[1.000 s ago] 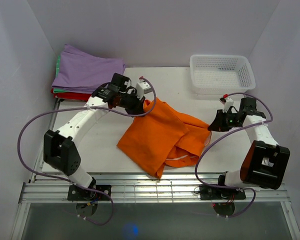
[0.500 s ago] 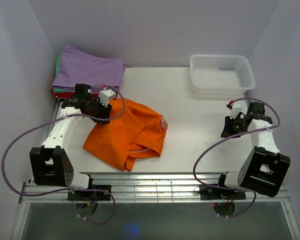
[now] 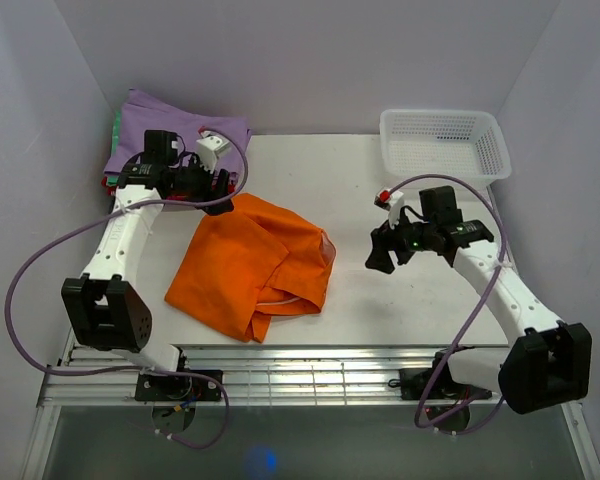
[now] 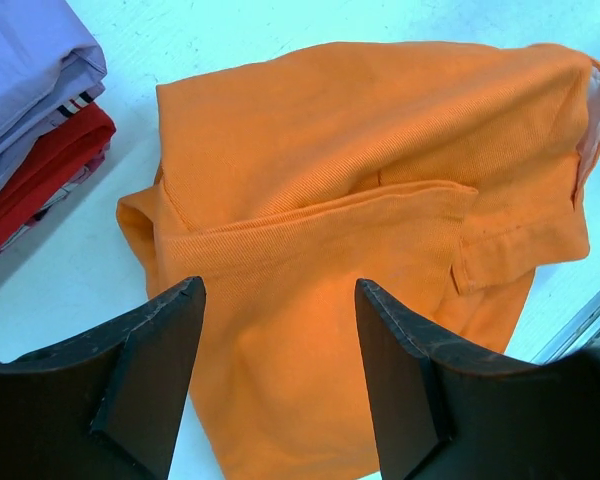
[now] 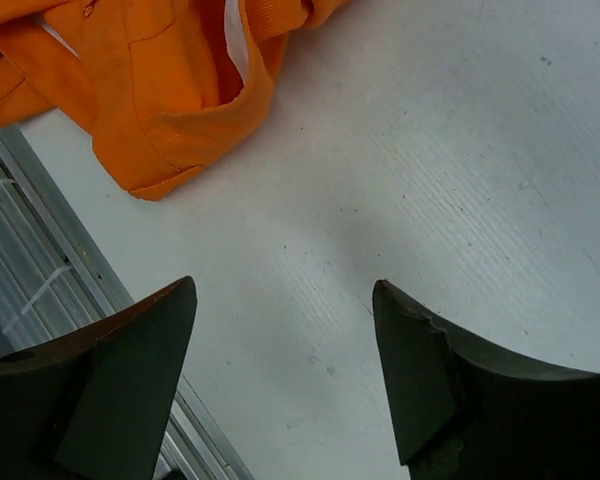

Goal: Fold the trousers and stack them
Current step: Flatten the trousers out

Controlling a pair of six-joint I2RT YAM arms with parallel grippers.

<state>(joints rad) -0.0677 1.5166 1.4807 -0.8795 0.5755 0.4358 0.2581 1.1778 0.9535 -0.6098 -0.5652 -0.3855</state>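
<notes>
A white plastic mesh basket [image 3: 442, 176] sits at the far right corner of the white table [image 3: 380, 310]. Its mesh floor and walls show all over, and no cloth lies in it.

The bright orange soft-cloth trousers [image 3: 255, 265] lie on the table well apart from the basket, to its left and nearer the arm bases. They are gathered into a rough four-sided heap with one layer folded over another. The left wrist view shows a straight folded edge running across the heap and a strip of white lining at one end. The right wrist view shows white lining inside an open hem.

Far to the left of the basket, along the same far edge, stands a stack of folded garments. A lilac-purple folded garment [image 3: 175, 135] is on top, a red folded garment [image 3: 140, 190] is under it, and a sliver of green cloth shows at the side.

The left gripper [image 4: 280, 287] hangs between that stack and the trousers, over the heap's far corner. Its fingers are spread wide and hold nothing.

The right gripper [image 5: 282, 288] hangs over bare table, left of the basket and nearer than it, just beside the edge of the trousers that faces the basket. Its fingers are also spread wide and hold nothing.
</notes>
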